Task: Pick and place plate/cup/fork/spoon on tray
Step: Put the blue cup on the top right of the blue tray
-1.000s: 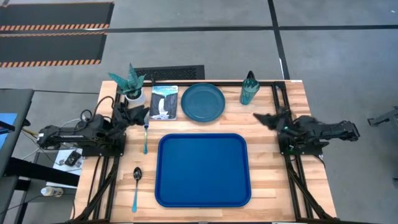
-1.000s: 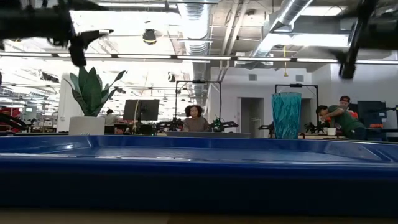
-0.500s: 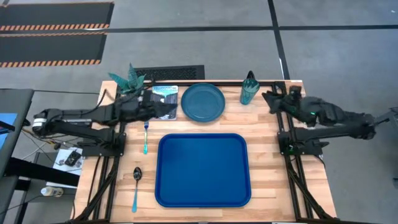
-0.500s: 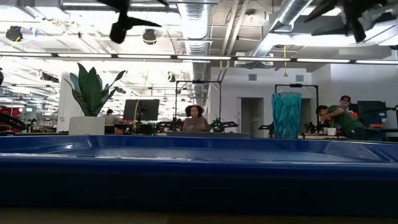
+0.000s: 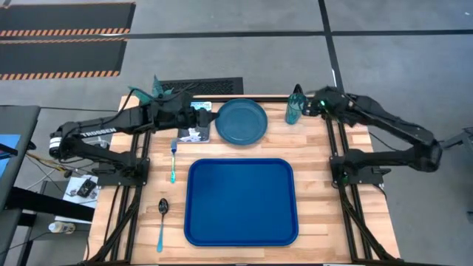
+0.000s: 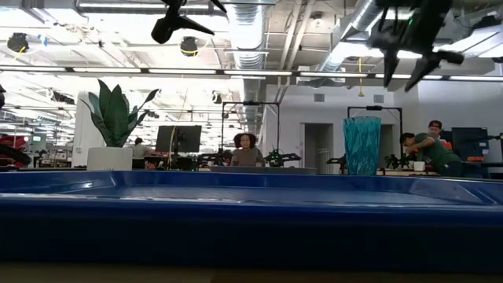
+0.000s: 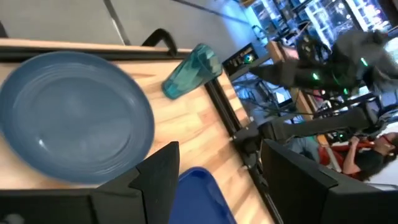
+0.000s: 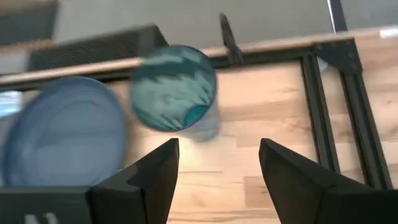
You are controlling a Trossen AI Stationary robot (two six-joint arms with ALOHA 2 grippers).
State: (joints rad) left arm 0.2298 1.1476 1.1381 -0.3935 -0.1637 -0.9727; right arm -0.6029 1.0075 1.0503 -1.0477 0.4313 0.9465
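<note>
Counts, on the counter [image 5: 318,214]: 1 tray [image 5: 240,201], 1 plate [image 5: 241,121], 1 cup [image 5: 295,104], 1 fork [image 5: 173,161], 1 spoon [image 5: 162,222], 1 picture booklet [image 5: 196,133], 1 potted plant [image 5: 159,92]. 2 robot arms w/ 1 gripper each: left gripper [image 5: 201,118], right gripper [image 5: 312,105]. In the low view, approx. 4 people in the room behind: one [image 6: 246,148] centre, two [image 6: 428,149] at right, one farther back at left.

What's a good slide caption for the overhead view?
Both grippers near the table's far edge: left gripper beside plate, right gripper by cup; tray empty.
</note>
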